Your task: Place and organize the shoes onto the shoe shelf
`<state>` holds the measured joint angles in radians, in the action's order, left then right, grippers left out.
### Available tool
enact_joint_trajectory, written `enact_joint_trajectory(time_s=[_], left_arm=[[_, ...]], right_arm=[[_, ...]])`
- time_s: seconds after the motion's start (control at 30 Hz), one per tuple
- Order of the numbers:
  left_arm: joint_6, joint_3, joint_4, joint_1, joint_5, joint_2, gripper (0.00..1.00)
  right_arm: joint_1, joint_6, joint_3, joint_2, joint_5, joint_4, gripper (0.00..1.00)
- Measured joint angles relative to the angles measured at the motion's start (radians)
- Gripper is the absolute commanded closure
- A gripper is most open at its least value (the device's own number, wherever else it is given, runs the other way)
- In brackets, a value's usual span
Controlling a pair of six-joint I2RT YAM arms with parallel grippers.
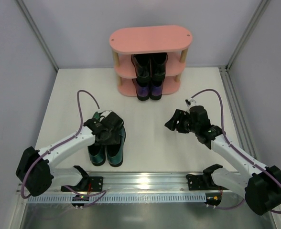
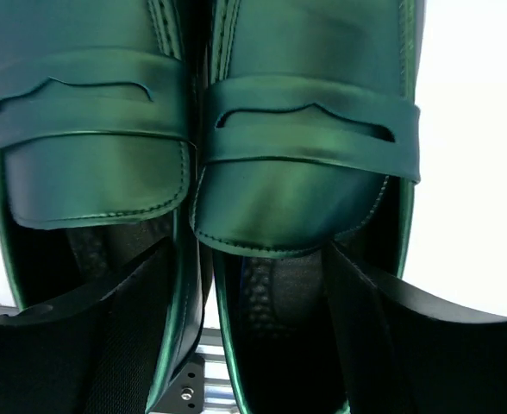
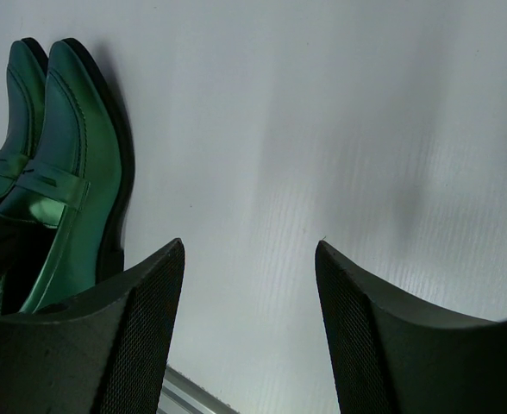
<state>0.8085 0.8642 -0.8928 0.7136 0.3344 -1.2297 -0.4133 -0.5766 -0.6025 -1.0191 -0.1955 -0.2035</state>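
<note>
The teal-green pair (image 1: 106,151) stands side by side on the table at front left, and also shows in the left wrist view (image 2: 305,172). My left gripper (image 1: 113,132) is open right over their heel openings. In the left wrist view (image 2: 249,293) one finger (image 2: 90,345) dips into the left shoe and the other into the right shoe, with the shoes' touching inner walls between them. The pink shelf (image 1: 150,38) stands at the back with the black pair (image 1: 150,64) on its middle tier and the purple pair (image 1: 147,90) on its bottom tier. My right gripper (image 1: 171,123) is open and empty over bare table.
The shelf's top board carries nothing. The right wrist view shows the teal pair (image 3: 64,172) off to its left and white table (image 3: 322,129) under the open fingers. An aluminium rail (image 1: 140,183) runs along the near edge. Frame posts stand at the back corners.
</note>
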Motion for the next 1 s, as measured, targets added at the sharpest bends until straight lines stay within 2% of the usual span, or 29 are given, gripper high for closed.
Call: enact_joint_trajectory(time_s=[0.03,0.07,0.13,0.17,0.23,0.27,0.53,0.73,0.87,1.0], left_arm=[[0.0,-0.005,0.003,0.008,0.0,-0.012,0.38],[-0.001,-0.012,0.006,0.013,0.002,-0.02,0.5],[0.002,-0.029,0.018,0.013,0.006,-0.029,0.58],[-0.002,-0.04,0.023,0.013,0.006,-0.034,0.72],[0.002,-0.053,0.029,0.013,0.01,-0.042,0.88],[0.0,-0.058,0.029,0.013,0.01,-0.045,1.0],[-0.001,-0.083,0.064,0.031,-0.006,-0.014,1.0],[0.061,-0.063,0.144,0.18,-0.08,-0.022,1.0],[0.114,-0.019,0.245,0.255,-0.153,-0.09,1.0],[0.162,0.026,0.341,0.277,-0.171,-0.191,1.0]], right_arm=[[0.0,0.0,0.004,0.0,0.002,0.0,0.36],[0.0,0.0,0.01,0.0,0.003,0.0,0.36],[0.0,0.001,0.019,-0.001,0.004,-0.002,0.37],[0.0,0.002,0.022,-0.001,0.005,-0.002,0.37],[0.0,0.004,0.026,-0.002,0.005,-0.002,0.38],[0.0,0.005,0.027,-0.002,0.006,-0.002,0.38],[0.0,0.013,0.03,-0.002,0.012,-0.008,0.39],[0.0,0.018,0.029,0.046,0.075,-0.053,0.39],[0.0,0.018,0.029,0.089,0.128,-0.088,0.39],[0.009,0.018,0.029,0.101,0.147,-0.106,0.39]])
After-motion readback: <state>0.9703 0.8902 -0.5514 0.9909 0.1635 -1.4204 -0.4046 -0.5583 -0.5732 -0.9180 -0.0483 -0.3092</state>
